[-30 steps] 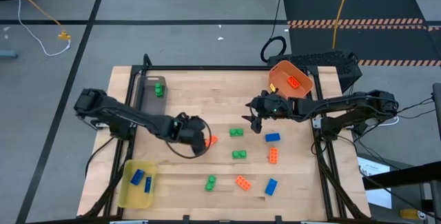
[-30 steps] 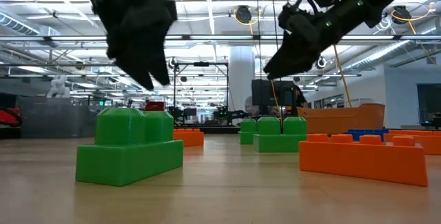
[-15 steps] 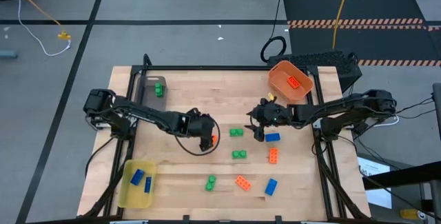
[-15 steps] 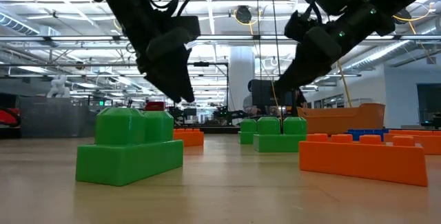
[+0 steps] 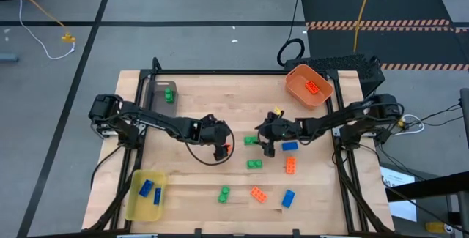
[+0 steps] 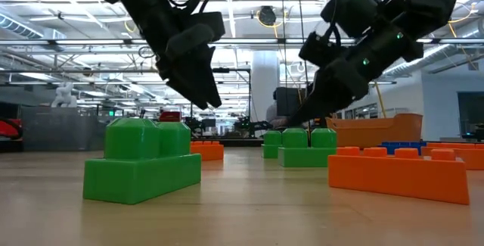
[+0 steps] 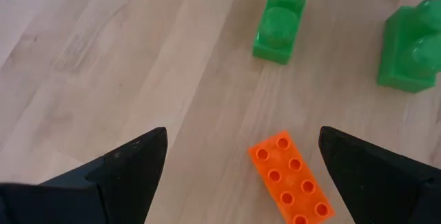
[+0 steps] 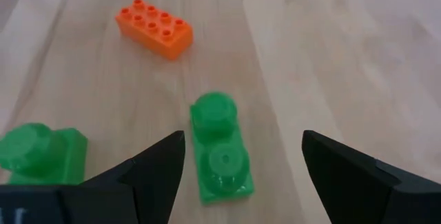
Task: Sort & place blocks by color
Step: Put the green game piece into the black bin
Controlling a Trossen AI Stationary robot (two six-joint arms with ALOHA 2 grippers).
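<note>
The right gripper [image 5: 268, 147] has moved out from beside the orange plastic bin [image 5: 308, 86] toward the table's middle and now hangs low over a small green two-stud plastic brick [image 8: 219, 148]. Its fingers are spread wide and hold nothing; the brick lies on the wood between them, just ahead, untouched. That shift suggests the green brick is its next pick.

The left gripper [image 5: 222, 148] has likewise reached inward. Its fingers are fully apart and empty, and a flat orange eight-stud plastic brick [image 7: 291, 178] lies between them, just forward.

Farther out, loose green, blue and orange bricks remain on the wooden table [image 5: 198, 187]. The yellow tray [image 5: 135, 203] holds two blue bricks, so the sorting looks only partly done.
</note>
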